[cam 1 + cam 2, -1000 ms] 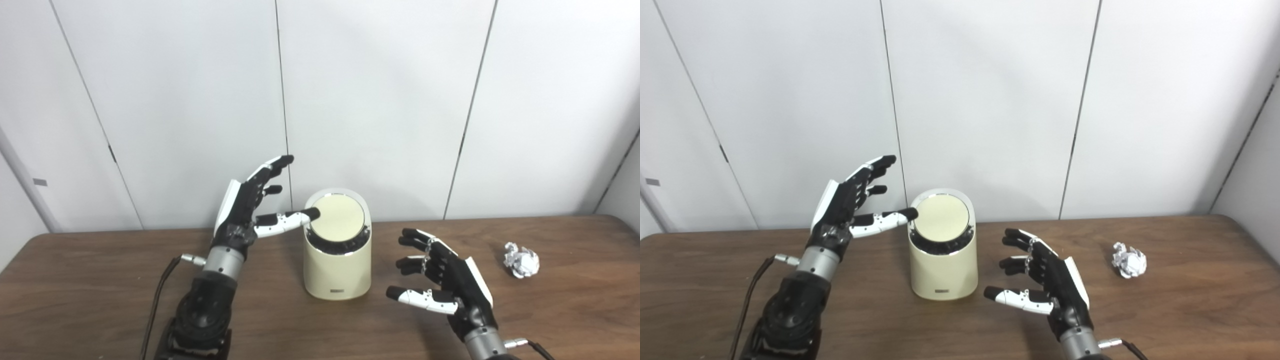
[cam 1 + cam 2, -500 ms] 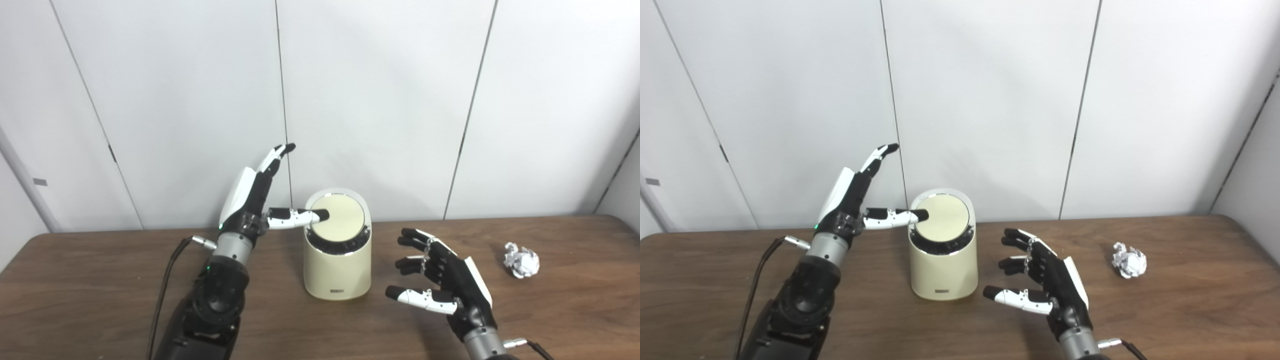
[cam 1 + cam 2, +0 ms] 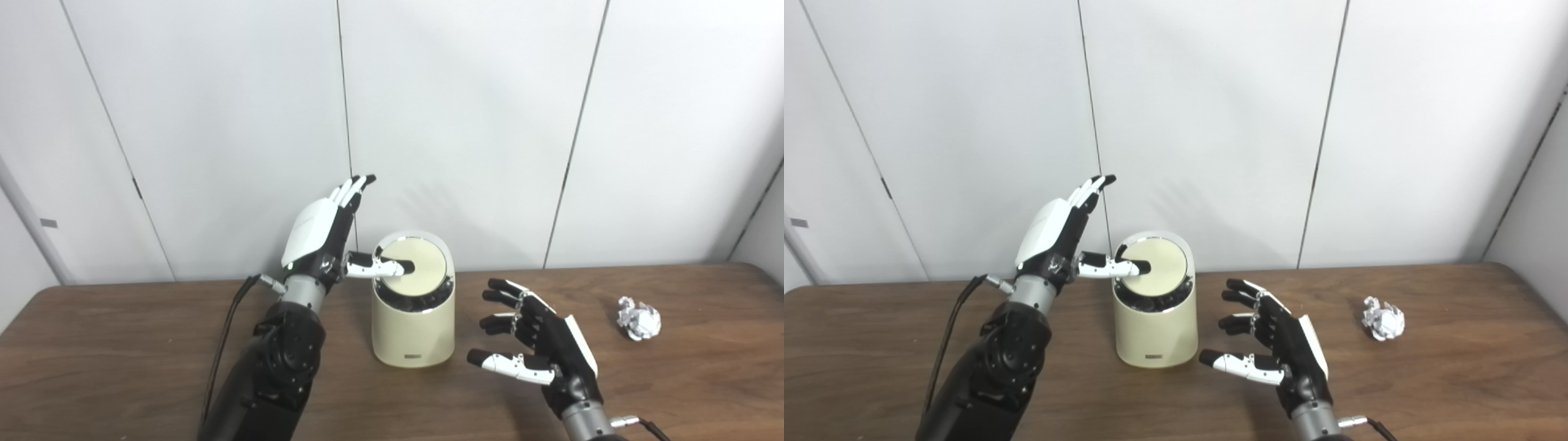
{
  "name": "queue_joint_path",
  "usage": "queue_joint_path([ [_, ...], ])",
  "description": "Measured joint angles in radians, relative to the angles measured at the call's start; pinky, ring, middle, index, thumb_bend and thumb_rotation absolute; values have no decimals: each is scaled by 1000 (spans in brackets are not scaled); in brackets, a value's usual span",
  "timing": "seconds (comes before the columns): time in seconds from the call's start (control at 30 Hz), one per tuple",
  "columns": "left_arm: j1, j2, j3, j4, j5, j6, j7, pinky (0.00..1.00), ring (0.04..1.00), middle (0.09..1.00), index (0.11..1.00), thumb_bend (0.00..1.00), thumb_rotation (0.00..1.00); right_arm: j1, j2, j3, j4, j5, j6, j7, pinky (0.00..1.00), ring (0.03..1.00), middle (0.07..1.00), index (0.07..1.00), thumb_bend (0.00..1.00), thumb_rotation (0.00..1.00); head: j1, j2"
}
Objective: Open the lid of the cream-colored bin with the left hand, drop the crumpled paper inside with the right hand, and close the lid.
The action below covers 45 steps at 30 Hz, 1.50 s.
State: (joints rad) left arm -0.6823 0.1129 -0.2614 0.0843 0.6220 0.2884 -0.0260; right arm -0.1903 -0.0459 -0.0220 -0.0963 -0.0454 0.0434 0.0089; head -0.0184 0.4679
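- Left eye view: the cream-colored bin (image 3: 413, 321) stands upright on the brown table (image 3: 122, 343), close to the white wall panels (image 3: 459, 122).
- Its round lid (image 3: 418, 264) is closed; a dark glossy band shows along the front rim.
- The left hand (image 3: 324, 236) is raised beside the bin on its left, the fingers (image 3: 355, 187) straight, close together and pointing up toward the wall, touching nothing.
- Its thumb (image 3: 380, 267) reaches out sideways and the dark tip hovers above about the middle of the lid; the hand grips nothing.
- The right hand (image 3: 542, 346) hovers low over the table, right of the bin and apart from it, the fingers spread and slightly curled, empty.
- The crumpled paper (image 3: 639, 318) lies on the table well to the right, apart from the right hand.
- Right eye view: the same layout, with the bin (image 3: 1156, 318) between the two hands.
- The left hand (image 3: 1059, 229) shows its white back, the thumb tip above the lid (image 3: 1154, 264) near its middle.
- The right hand (image 3: 1280, 349) is splayed, palm toward the bin, holding nothing; whether it touches the table cannot be told.
- The crumpled paper (image 3: 1383, 321) sits alone near the table's right end.
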Motion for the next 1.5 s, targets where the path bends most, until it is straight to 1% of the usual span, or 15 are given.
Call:
queue_joint_path([
  [0.1,-2,2,-5,16,10,0,1,960,1000,1000,1000,1000,255,0,-1,2,0,-9,0,-3,585,583,754,769,767,103,-6,0],
  [0.4,-12,2,-23,40,53,-2,19,990,1000,1000,1000,1000,251,0,1,6,-8,-20,1,-11,583,575,753,770,774,95,-18,5],
  [0.57,-24,7,-43,62,91,-18,25,1000,1000,1000,1000,1000,249,0,4,9,-14,-22,2,-13,571,582,753,769,778,107,-20,9],
  [0.63,-26,7,-52,65,108,-23,25,999,1000,1000,1000,1000,248,0,4,9,-14,-22,2,-13,581,583,752,766,781,96,-21,9],
  [0.87,-27,6,-57,89,110,-29,19,1000,1000,1000,1000,1000,221,0,11,9,-16,-21,6,-15,580,578,752,764,780,88,-26,14],
  [1.03,-29,8,-80,94,127,-31,16,970,1000,1000,1000,1000,229,0,12,9,-24,-24,8,-22,611,575,750,767,774,86,-28,15],
  [1.1,-31,11,-91,95,134,-33,13,970,1000,1000,1000,1000,221,-1,11,10,-26,-28,8,-23,584,574,749,767,778,98,-28,15],
  [1.33,-38,27,-113,106,157,-35,4,948,1000,1000,1000,1000,183,-1,13,10,-31,-31,13,-28,601,576,748,763,780,102,-29,20],
  [1.5,-46,33,-127,128,173,-42,10,944,1000,1000,1000,1000,169,-1,13,11,-34,-29,25,-30,576,580,745,764,787,112,-29,23],
])
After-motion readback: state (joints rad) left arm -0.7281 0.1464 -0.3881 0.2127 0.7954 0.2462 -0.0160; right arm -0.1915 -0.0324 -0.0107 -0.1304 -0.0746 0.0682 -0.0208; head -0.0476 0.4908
